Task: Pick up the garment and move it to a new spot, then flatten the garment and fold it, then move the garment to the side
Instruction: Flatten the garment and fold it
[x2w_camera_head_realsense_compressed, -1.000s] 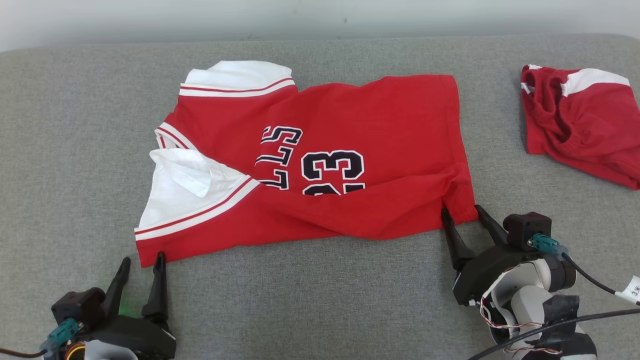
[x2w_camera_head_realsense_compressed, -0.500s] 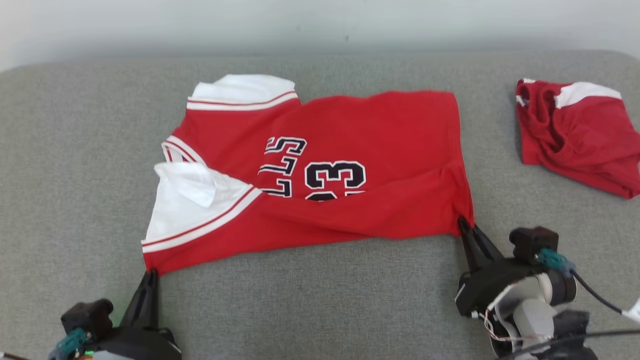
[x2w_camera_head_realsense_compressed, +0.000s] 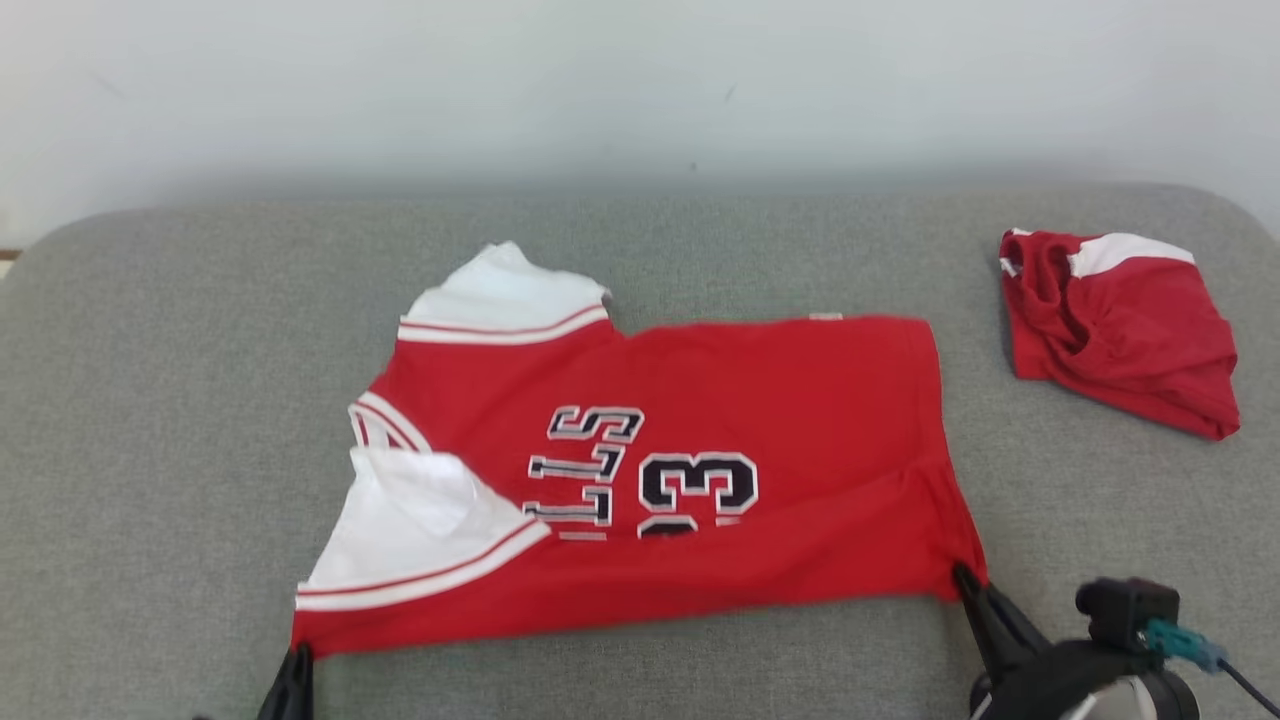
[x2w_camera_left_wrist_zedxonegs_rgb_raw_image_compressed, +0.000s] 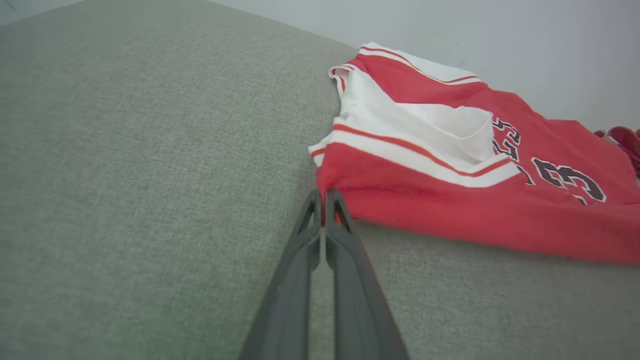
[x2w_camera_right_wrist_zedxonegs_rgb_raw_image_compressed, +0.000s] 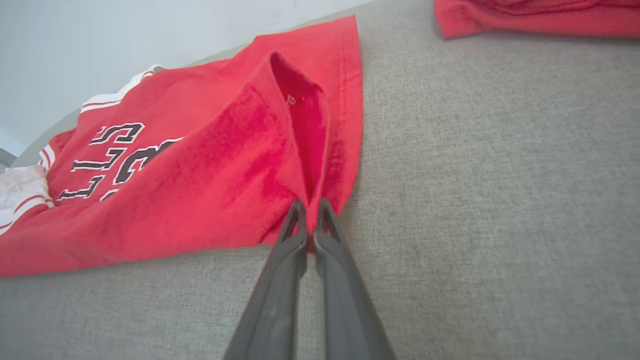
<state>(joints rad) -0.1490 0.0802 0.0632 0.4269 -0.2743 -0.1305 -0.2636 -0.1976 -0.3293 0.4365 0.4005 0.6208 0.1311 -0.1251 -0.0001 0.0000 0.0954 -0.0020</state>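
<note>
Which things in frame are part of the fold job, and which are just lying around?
In the job: jersey; left gripper, shut on its near left corner; right gripper, shut on its near right corner.

Lying about: crumpled red and white cloth at the far right, apart from the jersey.

A wide padded surface (x2w_camera_head_realsense_compressed: 150, 400) covered in grey woven cloth spreads across the whole foreground. Its far edge is rounded and its far corners curve away at the left and right, and up close in the wrist views the cloth shows a fine speckled weave of lighter and darker threads. Behind it rises a plain pale wall (x2w_camera_head_realsense_compressed: 640, 80), greyish white and marked by a few tiny dark specks, with a soft band of shadow where wall and padding meet; the light over everything is even and gentle.
</note>
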